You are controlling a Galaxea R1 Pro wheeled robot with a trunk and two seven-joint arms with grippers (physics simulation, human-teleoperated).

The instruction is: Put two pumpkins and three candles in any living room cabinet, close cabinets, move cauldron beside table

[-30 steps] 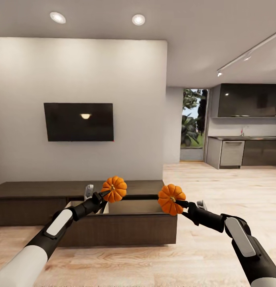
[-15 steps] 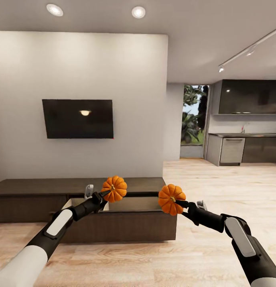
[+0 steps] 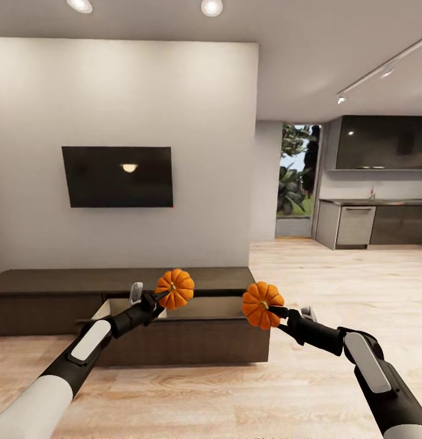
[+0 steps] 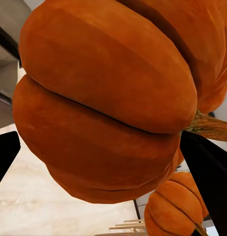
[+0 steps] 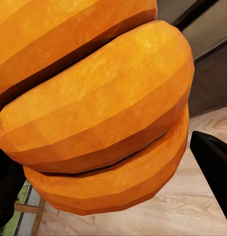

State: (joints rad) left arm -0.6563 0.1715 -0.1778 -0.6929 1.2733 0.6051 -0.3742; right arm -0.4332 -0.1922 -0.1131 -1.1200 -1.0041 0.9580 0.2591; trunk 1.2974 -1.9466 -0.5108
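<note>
Whole view shifts vs 1 s ago, TV (image 3: 118, 177) and cabinet (image 3: 122, 282) sit higher: camera/base moving, arms fixed. L hand (image 3: 159, 297) is clamped on a pumpkin (image 3: 175, 288), R hand (image 3: 274, 310) on the other pumpkin (image 3: 262, 304). Both hang by the open drawer (image 3: 185, 335), so drop-in is prob next.

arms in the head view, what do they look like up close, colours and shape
Both arms have white rounded tubes nearest the camera, then black jointed sections carrying a pale grey oval panel. Each ends in a slim black claw, left claw and right claw, with a small light grey fitting near the wrist.
</note>
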